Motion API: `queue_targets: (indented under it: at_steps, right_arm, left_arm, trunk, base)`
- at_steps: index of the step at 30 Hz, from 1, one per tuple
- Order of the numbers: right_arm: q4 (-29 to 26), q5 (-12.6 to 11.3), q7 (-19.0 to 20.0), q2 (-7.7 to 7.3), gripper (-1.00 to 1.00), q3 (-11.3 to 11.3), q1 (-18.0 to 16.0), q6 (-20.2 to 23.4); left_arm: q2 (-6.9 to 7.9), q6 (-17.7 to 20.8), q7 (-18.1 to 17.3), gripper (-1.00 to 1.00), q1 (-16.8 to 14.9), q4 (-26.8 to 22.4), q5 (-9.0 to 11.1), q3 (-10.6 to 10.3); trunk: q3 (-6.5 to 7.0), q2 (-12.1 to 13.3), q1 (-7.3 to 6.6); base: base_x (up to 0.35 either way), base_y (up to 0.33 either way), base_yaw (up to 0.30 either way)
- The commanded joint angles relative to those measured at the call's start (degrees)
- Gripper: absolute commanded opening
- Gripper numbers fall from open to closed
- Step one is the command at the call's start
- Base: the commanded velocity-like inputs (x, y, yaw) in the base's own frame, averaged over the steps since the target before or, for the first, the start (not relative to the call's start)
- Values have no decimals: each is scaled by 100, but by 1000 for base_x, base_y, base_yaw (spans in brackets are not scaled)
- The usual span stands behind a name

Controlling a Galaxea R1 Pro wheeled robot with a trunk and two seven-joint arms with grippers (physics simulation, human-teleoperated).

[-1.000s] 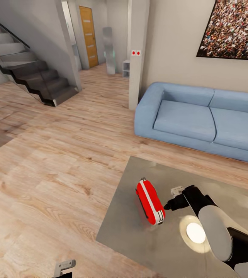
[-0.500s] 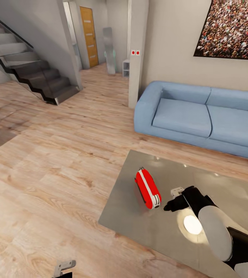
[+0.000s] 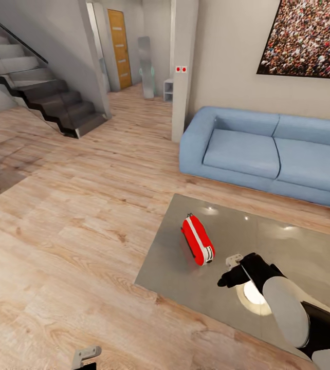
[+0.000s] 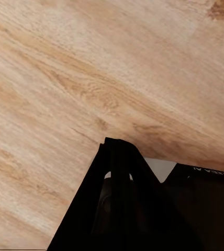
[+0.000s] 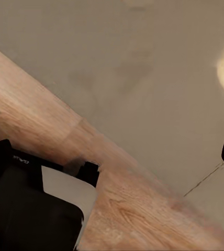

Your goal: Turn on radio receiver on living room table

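The radio (image 3: pixel 198 239) lies on the grey table (image 3: pixel 288 246) before the sofa (image 3: pixel 268 149). The right pincer (image 3: pixel 225 281) hovers over the table's near edge, short of the radio, untouching; neither pincer's opening can be told.

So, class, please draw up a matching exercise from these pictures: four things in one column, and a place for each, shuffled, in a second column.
Things:
1. small bright-red rounded radio receiver
2. light-blue two-seat sofa
3. large crowd picture
4. dark staircase

Places:
A. on the beige wall above the sofa
B. at the far left of the room
C. lying on the glossy grey table
D. on the wood floor beyond the table

Pairs: 1-C, 2-D, 3-A, 4-B
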Motion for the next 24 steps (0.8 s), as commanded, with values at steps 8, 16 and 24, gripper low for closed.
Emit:
queue_targets:
  at_steps: [8, 16, 24]
  right_arm:
    - [1003, -12, -621, 0, 100, 0, 0, -630]
    - [1785, -33, -1833, 24, 100, 1, 590, -1748]
    - [1807, -46, -2522, 3, 100, -11, 1748, -2706]
  left_arm:
    - [-6, 0, -2, -100, 4, 0, 0, 0]
    - [1, 0, 6, -100, 4, 0, 0, 0]
    - [35, 133, -1, -100, 171, 21, -23, -67]
  trunk:
    - [0, 0, 0]
    - [0, 0, 0]
    - [0, 0, 0]
  base:
    - [-238, 132, 0]
    - [-28, 15, 0]
    - [0, 0, 0]
